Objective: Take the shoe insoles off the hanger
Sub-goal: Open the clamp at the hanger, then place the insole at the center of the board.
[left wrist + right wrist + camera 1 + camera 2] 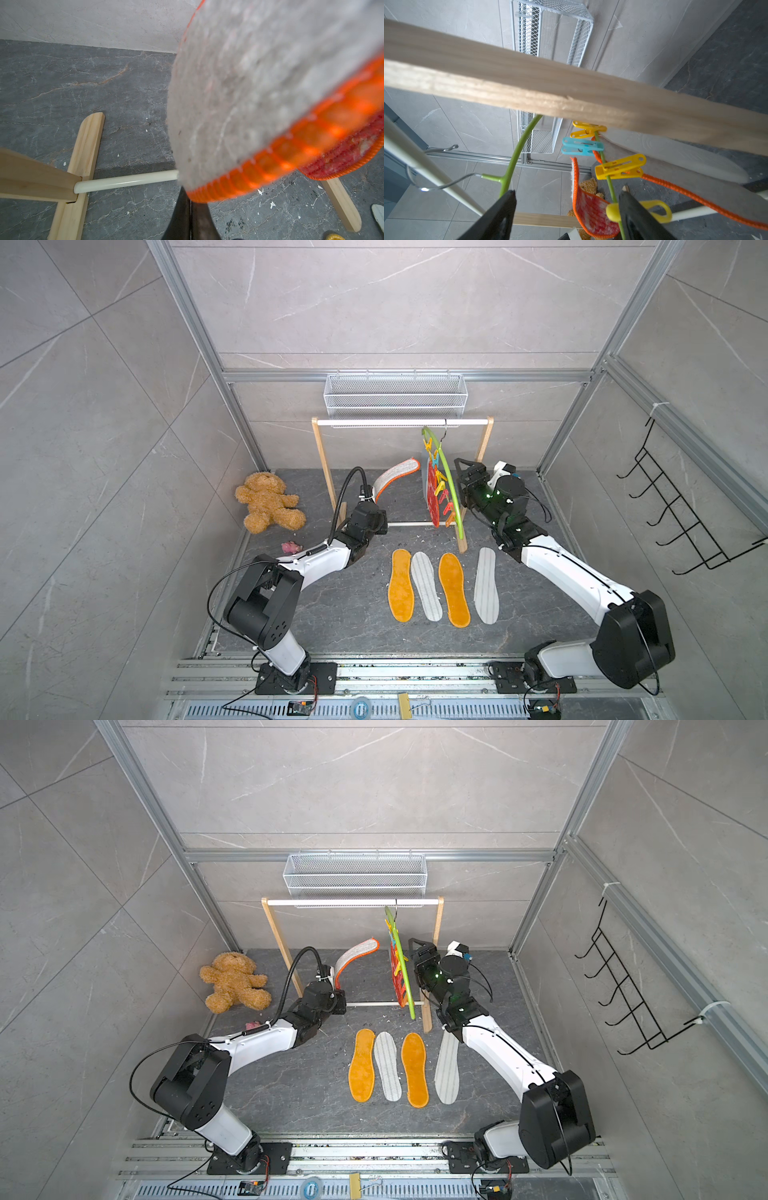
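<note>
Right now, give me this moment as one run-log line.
left pincer: shut on grey orange-rimmed insole | right pincer: open beside hanger | floor: two orange insoles, two striped insoles | hanger: red-white insole clipped

Dark grey marbled desk carrying a row of four insoles.
Side by side lie an orange insole, a striped insole, a second orange insole and, slightly apart, a pale grey insole. A teddy bear lies in the back left corner, with a pink scrap near it. The wooden rail frame stands behind the insoles.
</note>
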`<state>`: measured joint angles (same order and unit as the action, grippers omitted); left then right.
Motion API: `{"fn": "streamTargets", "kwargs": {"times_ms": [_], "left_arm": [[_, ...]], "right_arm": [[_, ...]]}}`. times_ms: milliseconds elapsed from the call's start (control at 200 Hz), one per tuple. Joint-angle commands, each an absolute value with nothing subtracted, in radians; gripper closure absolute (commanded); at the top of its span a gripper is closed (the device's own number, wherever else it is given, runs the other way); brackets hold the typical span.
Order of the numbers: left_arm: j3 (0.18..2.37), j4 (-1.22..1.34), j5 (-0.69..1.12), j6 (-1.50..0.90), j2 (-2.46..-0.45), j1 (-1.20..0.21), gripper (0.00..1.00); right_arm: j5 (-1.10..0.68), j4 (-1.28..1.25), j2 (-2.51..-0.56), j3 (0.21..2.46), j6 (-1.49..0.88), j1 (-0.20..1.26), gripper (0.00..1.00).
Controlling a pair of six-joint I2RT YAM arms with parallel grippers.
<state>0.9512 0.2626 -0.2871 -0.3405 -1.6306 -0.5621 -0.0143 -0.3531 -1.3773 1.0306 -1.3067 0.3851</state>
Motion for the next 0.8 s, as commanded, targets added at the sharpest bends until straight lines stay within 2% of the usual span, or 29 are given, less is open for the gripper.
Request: {"fn": "streamTargets", "kwargs": {"times_ms": [0,325,479,624,799], "left_arm": [[0.939,0.285,-0.306,-0.328,-1.567,-0.558,1.00],[0.902,0.257,-0.295,-0.277,-1.476,-0.558,1.00],[0.877,0.226,-0.298,-0.239,-1.401,-0.558,1.00],[0.851,0.187,-0.283,-0.205,-1.318,-0.559,1.00],[0.820,0.135,-0.257,-0.118,-1.211,-0.565,1.00]], "right_arm": [[-0.006,-0.265,-1.322,0.991,-1.250,0.389,0.17],[0.043,0.002,-1.071,0.960,-1.028,0.365,0.08],[0.029,0.140,-0.977,1.014,-0.871,0.362,0.08],[-0.128,0.190,-0.983,1.104,-0.760,0.363,0.12],[-0.342,0.216,-1.083,1.250,-0.710,0.375,0.14]]}}
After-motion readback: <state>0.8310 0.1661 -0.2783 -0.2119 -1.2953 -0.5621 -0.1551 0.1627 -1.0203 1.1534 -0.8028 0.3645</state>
